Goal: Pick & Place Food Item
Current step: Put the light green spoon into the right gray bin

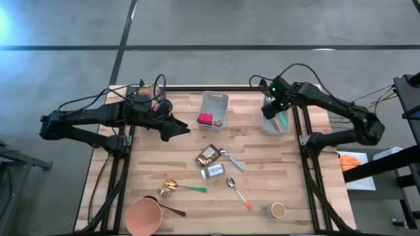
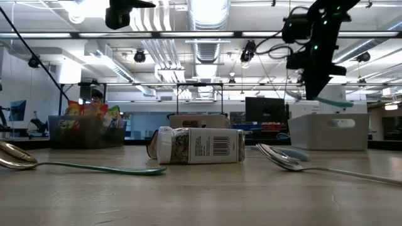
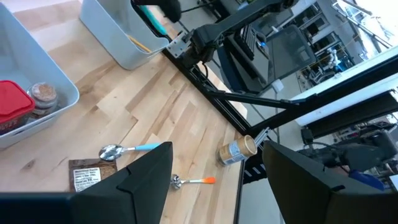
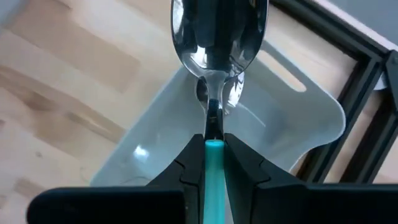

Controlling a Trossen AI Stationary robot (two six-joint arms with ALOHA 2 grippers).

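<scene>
- The right gripper hung over the grey bin at the table's right edge, its jaws pinched on the teal handle of a spoon, bowl pointing away from the wrist.
- In the low view that spoon's handle stuck out below the raised gripper, above the bin.
- The left gripper hovered over the table's left part, beside the middle bin, jaws spread and holding nothing.
- The middle bin held a red item and a small jar.
- On the table's middle lay a brown packet, a spice jar on its side and a blue-handled spoon.
- Nearer the front lay a green-handled spoon, an orange-handled spoon, a pink cup and a small can.
- A bin of snack bags stood at the back left corner.
</scene>
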